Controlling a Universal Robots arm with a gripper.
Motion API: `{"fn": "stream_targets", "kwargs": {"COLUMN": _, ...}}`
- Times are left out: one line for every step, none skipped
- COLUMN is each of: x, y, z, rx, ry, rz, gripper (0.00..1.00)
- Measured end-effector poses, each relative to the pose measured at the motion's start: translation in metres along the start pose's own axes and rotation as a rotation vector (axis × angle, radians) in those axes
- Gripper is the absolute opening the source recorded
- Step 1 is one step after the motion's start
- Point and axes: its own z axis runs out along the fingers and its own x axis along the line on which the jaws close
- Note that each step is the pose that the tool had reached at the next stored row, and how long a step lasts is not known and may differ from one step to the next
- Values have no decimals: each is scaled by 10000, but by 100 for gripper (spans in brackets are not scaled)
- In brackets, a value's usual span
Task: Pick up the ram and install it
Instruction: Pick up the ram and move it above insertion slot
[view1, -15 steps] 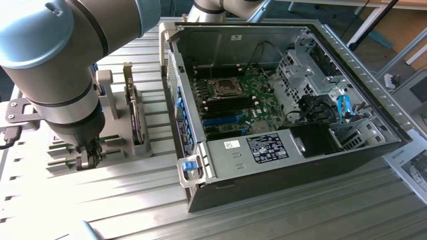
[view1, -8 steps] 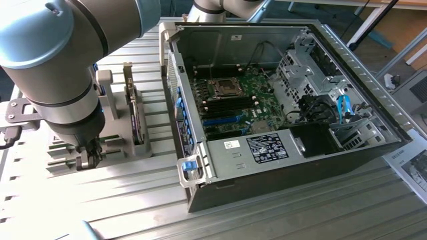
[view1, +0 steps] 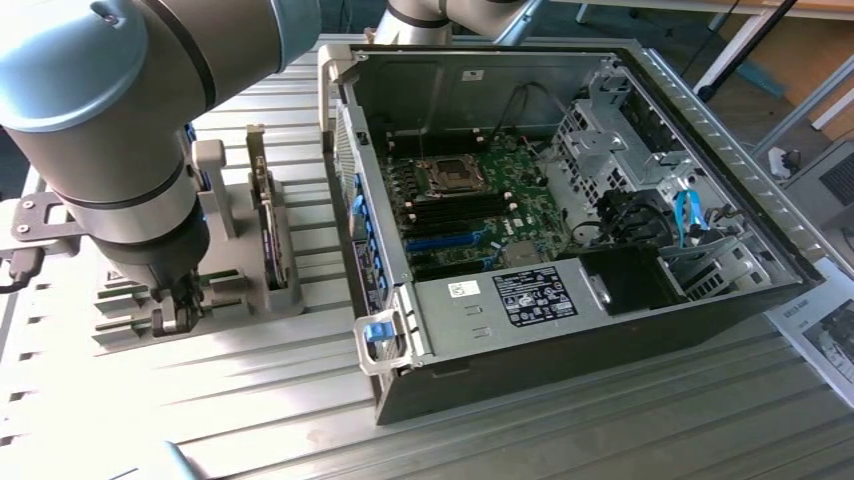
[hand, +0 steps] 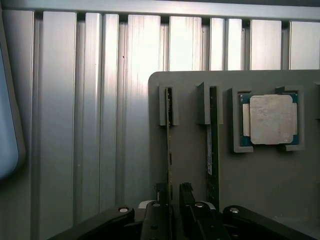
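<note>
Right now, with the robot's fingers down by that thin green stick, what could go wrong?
1. The fingers stand open around the thin ram stick, seemingly nearer one side. If they close off-centre, they might tilt or bend it in its slot.
2. A second stick stands right beside it in the grey holder. A sideways drift could knock it.

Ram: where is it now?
The ram stands on edge in the gray holder, between the gripper's open fingers, next to a second stick; the holder lies at the exterior view's left of the computer case.
</note>
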Motion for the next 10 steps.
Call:
{"fn": "stream_targets", "kwargs": {"x": -2, "y": 0, "z": 0, "rx": 0, "ry": 0, "rz": -2, "gripper": 24}}
{"fn": "stream_targets", "kwargs": {"x": -2, "y": 1, "z": 1, "rx": 0, "ry": 0, "rz": -1, "gripper": 24}}
{"fn": "stream_targets", "kwargs": {"x": -3, "y": 1, "z": 1, "rx": 1, "ry": -1, "rz": -1, "gripper": 24}}
{"fn": "stream_targets", "kwargs": {"x": -3, "y": 1, "z": 0, "rx": 0, "ry": 0, "rz": 0, "gripper": 24}}
{"fn": "stream_targets", "kwargs": {"x": -3, "y": 1, "z": 0, "rx": 0, "ry": 0, "rz": -1, "gripper": 24}}
{"fn": "stream_targets", "kwargs": {"x": -5, "y": 1, "z": -5, "rx": 1, "ry": 0, "rz": 0, "gripper": 24}}
{"fn": "stream_targets", "kwargs": {"x": -5, "y": 1, "z": -9, "rx": 0, "ry": 0, "rz": 0, "gripper": 24}}
{"fn": "stream_targets", "kwargs": {"x": -5, "y": 1, "z": -10, "rx": 0, "ry": 0, "rz": 0, "gripper": 24}}
{"fn": "stream_targets", "kwargs": {"x": -5, "y": 1, "z": -9, "rx": 1, "ry": 0, "rz": 0, "gripper": 24}}
{"fn": "stream_targets", "kwargs": {"x": -5, "y": 1, "z": -9, "rx": 0, "ry": 0, "rz": 0, "gripper": 24}}
